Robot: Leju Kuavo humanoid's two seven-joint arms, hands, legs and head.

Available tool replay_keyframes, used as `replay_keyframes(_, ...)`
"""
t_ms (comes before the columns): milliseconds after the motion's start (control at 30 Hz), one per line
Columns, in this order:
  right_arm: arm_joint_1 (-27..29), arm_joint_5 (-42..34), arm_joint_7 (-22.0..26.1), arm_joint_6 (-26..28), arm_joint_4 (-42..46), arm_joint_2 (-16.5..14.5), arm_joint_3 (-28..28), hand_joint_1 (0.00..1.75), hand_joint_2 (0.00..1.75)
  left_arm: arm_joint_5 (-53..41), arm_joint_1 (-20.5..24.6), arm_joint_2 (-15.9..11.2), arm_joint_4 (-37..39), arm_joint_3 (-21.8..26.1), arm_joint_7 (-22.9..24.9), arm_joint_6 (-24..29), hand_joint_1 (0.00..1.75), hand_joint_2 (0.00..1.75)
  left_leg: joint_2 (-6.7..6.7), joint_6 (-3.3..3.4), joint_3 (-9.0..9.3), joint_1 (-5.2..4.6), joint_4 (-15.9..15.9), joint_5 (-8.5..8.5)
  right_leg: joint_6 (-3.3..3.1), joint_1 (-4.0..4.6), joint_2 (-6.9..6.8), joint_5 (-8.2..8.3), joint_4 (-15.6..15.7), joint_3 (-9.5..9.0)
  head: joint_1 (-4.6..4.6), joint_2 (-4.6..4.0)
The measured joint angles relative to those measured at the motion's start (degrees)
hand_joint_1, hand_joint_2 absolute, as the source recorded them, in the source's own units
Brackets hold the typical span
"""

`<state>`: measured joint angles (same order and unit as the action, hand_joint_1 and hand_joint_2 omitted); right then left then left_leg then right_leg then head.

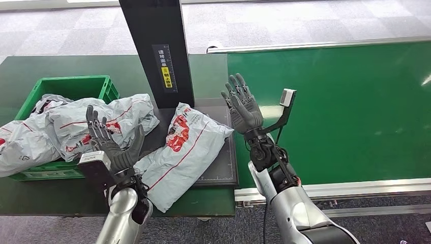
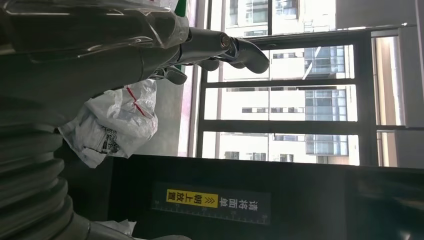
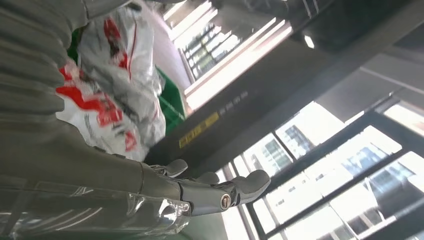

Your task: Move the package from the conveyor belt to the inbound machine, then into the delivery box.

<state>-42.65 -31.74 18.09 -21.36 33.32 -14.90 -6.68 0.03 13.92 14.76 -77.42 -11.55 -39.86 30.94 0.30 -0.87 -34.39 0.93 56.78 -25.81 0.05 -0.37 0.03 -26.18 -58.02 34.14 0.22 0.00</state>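
Left hand [image 1: 109,142] and right hand [image 1: 243,104]: I see both raised, fingers spread, grasping nothing. Package [image 1: 185,152] lies between them (on the inbound machine [image 1: 216,173]).

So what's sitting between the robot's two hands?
In the head view, the grey-and-red package on the dark machine plate lies between the left hand and right hand.
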Motion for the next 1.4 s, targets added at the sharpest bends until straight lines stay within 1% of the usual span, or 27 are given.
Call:
replay_keyframes(133, 0.41, 5.13, 4.12, 8.88, 3.06, 0.47, 0.06, 0.00, 1.75, -2.86, 0.26, -0.39, 2.07, 0.17, 2.11, -0.78, 0.00, 1.75, -0.02, 0.00, 0.00, 0.00, 0.00, 0.00, 0.00, 0.00, 0.00, 0.00, 0.00, 0.01, 0.00, -0.01)
replay_keyframes(267, 0.98, 7.34, 5.02, 12.98, 6.86, 0.91, -0.03, 0.00, 1.75, -4.46, 0.61, -0.72, 3.93, 0.33, 3.69, -1.75, 0.00, 1.75, 0.03, 0.00, 0.00, 0.00, 0.00, 0.00, 0.00, 0.00, 0.02, 0.00, 0.00, 0.02, 0.01, -0.01)
replay_keyframes(300, 1.39, 9.13, 5.77, 15.28, 8.00, 1.01, -0.25, 0.00, 1.75, -5.41, 0.84, -0.78, 4.62, 0.35, 4.73, -2.48, 0.00, 1.75, 0.00, 0.00, 0.00, 0.00, 0.00, 0.00, 0.00, 0.00, 0.00, 0.00, 0.00, 0.02, 0.01, -0.01)
replay_keyframes(400, 3.13, 17.31, 7.86, 25.34, 12.62, 1.35, -1.87, 0.00, 1.75, -9.92, 1.58, -1.12, 7.99, 0.34, 8.78, -4.64, 0.00, 1.75, 0.00, 0.00, -0.01, 0.00, 0.00, 0.00, 0.00, 0.00, 0.00, 0.00, 0.00, 0.01, 0.02, 0.00)
replay_keyframes(467, 4.19, 20.35, 7.73, 28.81, 15.33, 1.55, -2.98, 0.00, 1.75, -12.47, 2.05, -1.33, 10.48, 0.28, 10.40, -5.14, 0.00, 1.75, 0.07, 0.00, 0.00, 0.00, 0.00, -0.01, 0.00, 0.00, 0.06, 0.00, 0.00, 0.02, 0.02, 0.00)
replay_keyframes(567, 5.38, 22.26, 7.34, 30.83, 18.17, 1.72, -4.18, 0.00, 1.75, -16.06, 3.03, -1.60, 13.82, -0.03, 12.73, -5.22, 0.00, 1.75, 0.05, 0.00, 0.00, 0.00, 0.00, -0.01, 0.00, 0.00, 0.06, 0.00, 0.00, 0.03, 0.01, -0.01)
replay_keyframes(633, 6.06, 23.89, 7.30, 32.20, 19.77, 1.86, -4.84, 0.00, 1.75, -20.97, 3.99, -1.78, 16.34, -0.75, 15.88, -5.06, 0.00, 1.75, 0.01, 0.00, 0.00, 0.00, 0.00, 0.00, 0.00, 0.00, 0.03, 0.00, 0.00, 0.03, 0.01, -0.01)
replay_keyframes(767, 7.73, 27.53, 7.20, 34.09, 23.34, 2.23, -5.87, 0.00, 1.75, -32.29, 6.69, -1.91, 22.62, -3.08, 22.88, -6.53, 0.00, 1.75, -0.01, 0.00, 0.00, 0.00, 0.00, 0.00, 0.00, 0.00, 0.02, 0.00, 0.00, 0.01, 0.01, -0.01)
replay_keyframes(833, 8.44, 28.72, 6.99, 34.25, 24.82, 2.42, -6.10, 0.00, 1.75, -37.19, 8.32, -1.90, 26.02, -4.11, 27.44, -7.15, 0.00, 1.75, -0.02, 0.00, 0.00, 0.00, 0.00, 0.00, 0.00, 0.00, 0.02, 0.00, 0.00, 0.00, 0.01, -0.01)
replay_keyframes(900, 8.98, 29.58, 6.85, 34.14, 25.77, 2.56, -6.14, 0.00, 1.75, -42.41, 10.05, -1.86, 29.30, -4.97, 32.35, -6.26, 0.00, 1.75, -0.03, 0.00, 0.02, 0.00, 0.00, 0.00, 0.00, -0.01, 0.01, 0.01, 0.00, -0.05, 0.01, 0.00)
replay_keyframes(967, 9.39, 30.27, 6.81, 33.80, 26.40, 2.62, -6.12, 0.00, 1.75, -46.90, 11.67, -1.71, 32.20, -5.42, 36.10, -5.08, 0.00, 1.75, -0.02, 0.01, 0.08, 0.00, 0.00, -0.01, 0.00, -0.01, 0.01, 0.01, 0.00, -0.12, -0.01, 0.00)
replay_keyframes(1033, 9.65, 30.76, 6.78, 33.40, 26.86, 2.64, -6.09, 0.00, 1.75, -49.67, 12.83, -1.51, 34.42, -5.49, 37.98, -4.61, 0.00, 1.75, -0.02, 0.01, 0.16, 0.00, -0.01, -0.01, 0.00, 0.00, 0.01, 0.00, 0.00, -0.19, 0.00, 0.00)
replay_keyframes(1100, 9.79, 31.08, 6.77, 32.91, 27.17, 2.68, -6.05, 0.00, 1.75, -50.86, 13.50, -1.33, 35.79, -5.31, 38.16, -5.20, 0.00, 1.75, -0.03, 0.01, 0.23, 0.00, -0.01, -0.01, 0.00, 0.00, 0.00, 0.00, 0.00, -0.26, 0.01, 0.00)
replay_keyframes(1133, 9.85, 31.17, 6.77, 32.64, 27.27, 2.70, -6.02, 0.00, 1.75, -51.00, 13.74, -1.23, 36.21, -5.11, 37.78, -5.90, 0.17, 1.75, -0.04, 0.01, 0.27, 0.00, -0.02, -0.01, 0.00, 0.00, 0.00, 0.00, 0.00, -0.30, 0.00, 0.00)
replay_keyframes(1167, 9.92, 31.21, 6.76, 32.40, 27.34, 2.73, -6.00, 0.00, 1.75, -50.99, 13.92, -1.13, 36.54, -4.81, 37.26, -6.67, 0.52, 1.75, -0.04, 0.01, 0.31, 0.00, -0.02, -0.01, -0.01, 0.00, 0.00, 0.00, 0.00, -0.35, 0.00, 0.00)
replay_keyframes(1233, 10.02, 31.26, 6.76, 32.09, 27.46, 2.80, -5.97, 0.00, 1.75, -50.67, 14.14, -0.93, 36.99, -4.17, 35.99, -7.96, 1.34, 1.75, -0.05, 0.01, 0.38, 0.00, -0.02, -0.01, -0.01, 0.00, -0.01, -0.01, 0.00, -0.43, -0.01, 0.00)
replay_keyframes(1267, 10.05, 31.31, 6.76, 31.97, 27.49, 2.86, -5.97, 0.00, 1.75, -50.51, 14.16, -0.84, 37.12, -3.87, 35.36, -8.31, 1.59, 1.75, -0.05, 0.01, 0.41, 0.00, -0.02, -0.01, -0.01, 0.00, -0.02, -0.01, 0.00, -0.47, 0.00, 0.00)
replay_keyframes(1300, 10.09, 31.35, 6.76, 31.85, 27.53, 2.91, -5.97, 0.00, 1.75, -50.38, 14.15, -0.74, 37.21, -3.61, 34.79, -8.52, 1.67, 1.75, -0.05, 0.01, 0.43, 0.00, -0.02, -0.01, -0.01, -0.01, -0.02, 0.00, 0.00, -0.50, 0.01, -0.01)
replay_keyframes(1400, 10.30, 31.55, 6.76, 31.65, 27.77, 3.01, -5.95, 0.00, 1.75, -50.12, 14.13, -0.46, 37.34, -2.75, 33.34, -8.62, 1.71, 1.75, -0.05, 0.02, 0.49, -0.01, -0.02, 0.00, 0.00, -0.01, -0.03, 0.00, 0.00, -0.57, 0.01, -0.01)
